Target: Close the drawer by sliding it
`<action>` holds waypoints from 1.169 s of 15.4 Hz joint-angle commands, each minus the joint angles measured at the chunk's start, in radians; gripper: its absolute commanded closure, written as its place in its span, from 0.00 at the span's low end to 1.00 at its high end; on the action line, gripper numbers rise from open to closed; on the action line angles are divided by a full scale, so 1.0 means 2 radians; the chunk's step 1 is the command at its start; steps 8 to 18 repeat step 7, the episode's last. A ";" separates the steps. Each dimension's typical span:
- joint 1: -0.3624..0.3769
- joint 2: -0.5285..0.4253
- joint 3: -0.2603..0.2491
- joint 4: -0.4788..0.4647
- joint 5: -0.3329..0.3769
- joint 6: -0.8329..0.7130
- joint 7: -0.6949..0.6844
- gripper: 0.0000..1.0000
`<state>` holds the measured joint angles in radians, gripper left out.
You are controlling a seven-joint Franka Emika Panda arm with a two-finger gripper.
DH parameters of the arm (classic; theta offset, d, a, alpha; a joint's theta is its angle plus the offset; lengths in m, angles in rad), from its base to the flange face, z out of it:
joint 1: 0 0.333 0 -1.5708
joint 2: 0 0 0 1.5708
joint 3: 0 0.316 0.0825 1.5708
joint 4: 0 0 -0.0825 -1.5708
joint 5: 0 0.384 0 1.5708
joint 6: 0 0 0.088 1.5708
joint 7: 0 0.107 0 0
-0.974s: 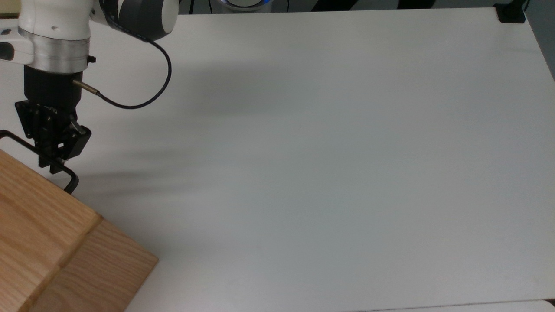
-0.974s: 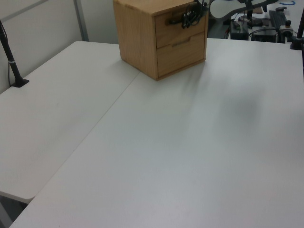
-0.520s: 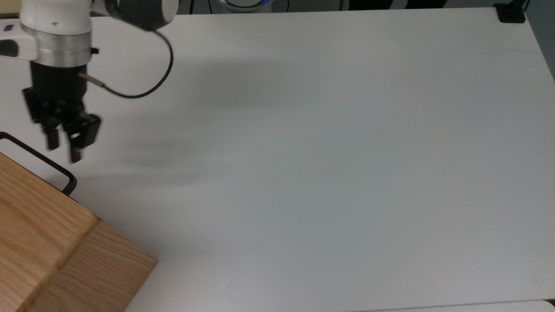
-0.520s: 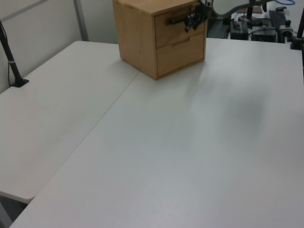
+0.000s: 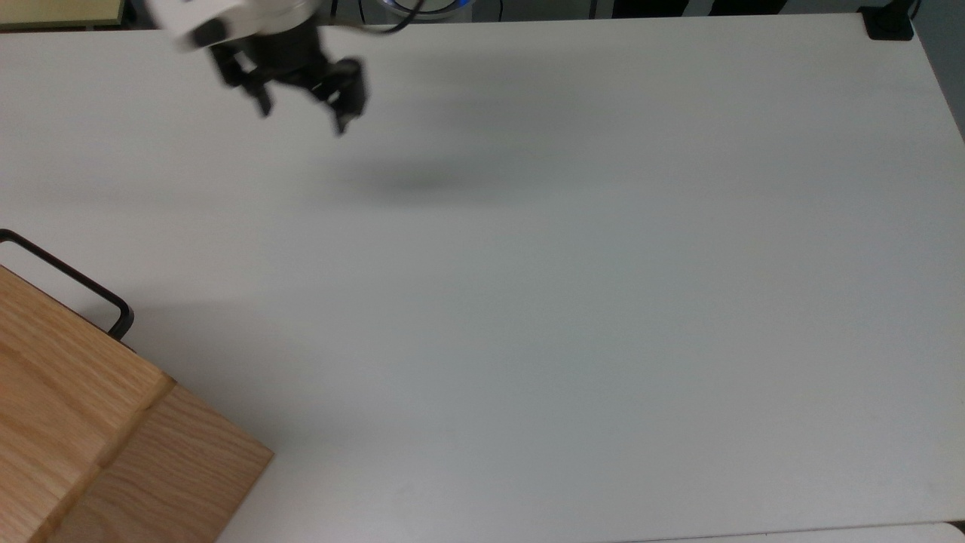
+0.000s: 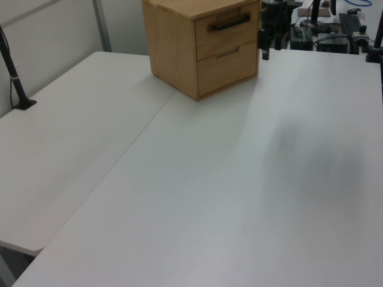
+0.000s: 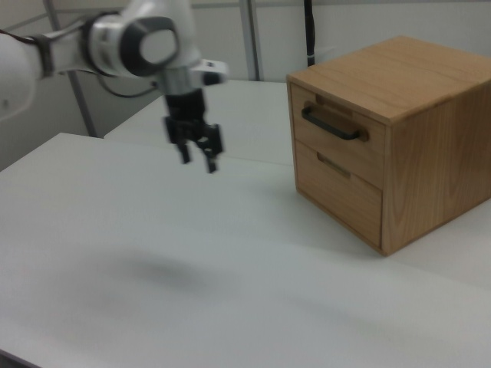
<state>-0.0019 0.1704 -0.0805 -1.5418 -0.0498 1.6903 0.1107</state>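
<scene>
The drawer (image 7: 337, 146) is the upper front of the oak cabinet (image 7: 418, 161), and it sits flush with the cabinet face. Its black bar handle (image 7: 331, 124) sticks out toward the table; the handle (image 5: 71, 280) also shows past the cabinet top (image 5: 75, 422), and the handle (image 6: 230, 23) crosses the drawer front (image 6: 227, 33) in the left view. My gripper (image 5: 301, 117) hangs above the bare table, well away from the handle, open and with nothing between its fingers. The gripper (image 7: 198, 161) is to the right view's left of the cabinet. The gripper (image 6: 268, 43) only looks close to the cabinet's corner in the left view.
A lower drawer (image 6: 227, 66) sits under the upper one. The white table (image 5: 565, 302) stretches wide in front of the cabinet. A black clamp (image 5: 889, 23) sits at the top view's upper right corner. A black post (image 6: 13, 72) stands at the left view's left edge.
My gripper has come off the drawer handle, moved up and to the top view's right away from the cabinet, and its fingers have spread wider. The drawer has stayed in place.
</scene>
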 commanded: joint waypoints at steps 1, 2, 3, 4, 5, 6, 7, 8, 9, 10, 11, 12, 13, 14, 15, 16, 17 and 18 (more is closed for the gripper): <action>0.047 -0.081 -0.004 -0.070 0.009 -0.026 -0.033 0.00; 0.053 -0.089 -0.003 -0.070 0.009 -0.032 -0.032 0.00; 0.054 -0.091 -0.001 -0.067 0.009 -0.038 -0.031 0.00; 0.053 -0.096 0.002 -0.066 0.010 -0.042 -0.030 0.00; 0.052 -0.097 0.003 -0.066 0.010 -0.042 -0.029 0.00; 0.053 -0.096 0.005 -0.066 0.010 -0.043 -0.026 0.00; 0.051 -0.096 0.010 -0.066 0.010 -0.042 -0.019 0.00; 0.051 -0.096 0.010 -0.066 0.010 -0.042 -0.019 0.00; 0.051 -0.096 0.010 -0.066 0.010 -0.042 -0.019 0.00; 0.051 -0.096 0.010 -0.066 0.010 -0.042 -0.019 0.00; 0.051 -0.096 0.010 -0.066 0.010 -0.042 -0.019 0.00; 0.051 -0.096 0.010 -0.066 0.010 -0.042 -0.019 0.00; 0.051 -0.096 0.010 -0.066 0.010 -0.042 -0.019 0.00; 0.051 -0.096 0.010 -0.066 0.010 -0.042 -0.019 0.00; 0.051 -0.096 0.010 -0.066 0.010 -0.042 -0.019 0.00; 0.051 -0.096 0.010 -0.066 0.010 -0.042 -0.019 0.00; 0.051 -0.096 0.010 -0.066 0.010 -0.042 -0.019 0.00; 0.051 -0.096 0.010 -0.066 0.010 -0.042 -0.019 0.00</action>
